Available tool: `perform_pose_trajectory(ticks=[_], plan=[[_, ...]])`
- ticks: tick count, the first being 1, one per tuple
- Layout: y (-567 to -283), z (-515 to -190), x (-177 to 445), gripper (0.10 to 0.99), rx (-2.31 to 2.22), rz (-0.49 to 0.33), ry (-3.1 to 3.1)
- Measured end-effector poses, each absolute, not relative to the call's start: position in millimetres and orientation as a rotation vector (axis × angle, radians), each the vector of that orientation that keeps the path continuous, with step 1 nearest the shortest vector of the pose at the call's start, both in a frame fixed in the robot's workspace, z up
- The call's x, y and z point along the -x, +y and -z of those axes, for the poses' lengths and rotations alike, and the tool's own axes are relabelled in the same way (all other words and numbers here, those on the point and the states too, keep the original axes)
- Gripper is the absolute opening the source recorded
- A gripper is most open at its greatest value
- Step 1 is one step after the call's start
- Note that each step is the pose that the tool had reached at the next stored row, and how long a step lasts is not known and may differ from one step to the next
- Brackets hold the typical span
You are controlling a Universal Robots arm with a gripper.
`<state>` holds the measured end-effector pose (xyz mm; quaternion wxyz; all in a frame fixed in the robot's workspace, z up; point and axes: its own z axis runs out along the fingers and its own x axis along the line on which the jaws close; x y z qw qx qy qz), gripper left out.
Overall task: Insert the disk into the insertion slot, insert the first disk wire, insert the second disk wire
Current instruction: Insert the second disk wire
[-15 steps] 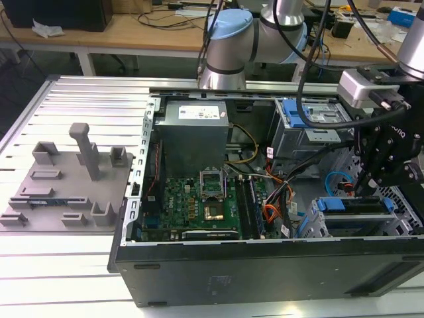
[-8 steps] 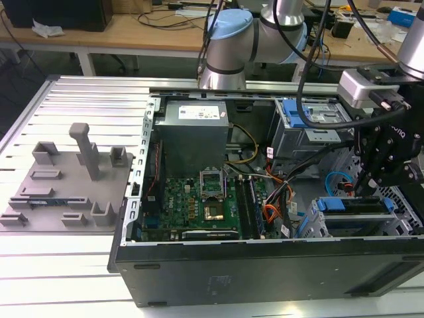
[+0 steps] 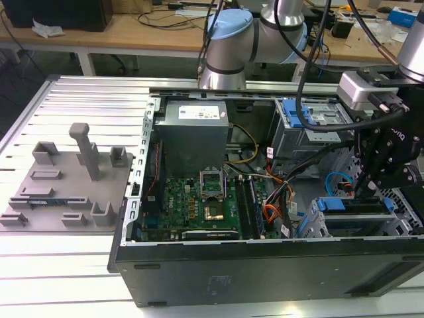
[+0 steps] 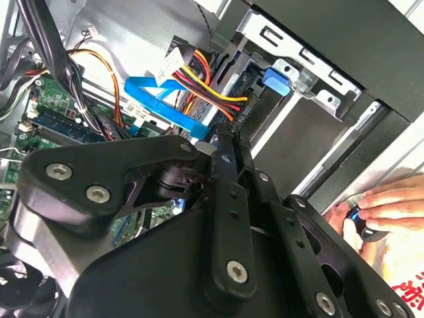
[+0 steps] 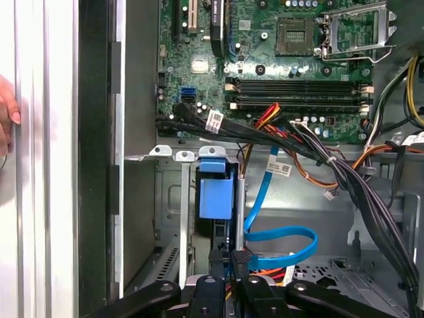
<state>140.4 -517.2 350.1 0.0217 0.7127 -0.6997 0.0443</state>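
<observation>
One grey tray (image 3: 63,189) of holders sits at the exterior view's left, then the green board (image 3: 199,199) in the open case. At the right, the disk (image 3: 334,204) already sits in the slot (image 3: 313,226) (its blue frame peeks out).

The gripper (image 5: 230,265) hangs just above it, fingers pinched on what looks like a small black plug (image 5: 241,256) at the end of the blue wire (image 5: 285,235). So I think the first wire step is going on. It calls for a straight plug and a soft push. A hand (image 4: 384,202) shows beside the case.
</observation>
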Motion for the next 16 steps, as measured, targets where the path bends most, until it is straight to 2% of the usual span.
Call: perform_pose_trajectory(ticks=[16], plan=[[-517.5, -346.7, -141.3, 0.161, -2.186, -0.135, -2.189]])
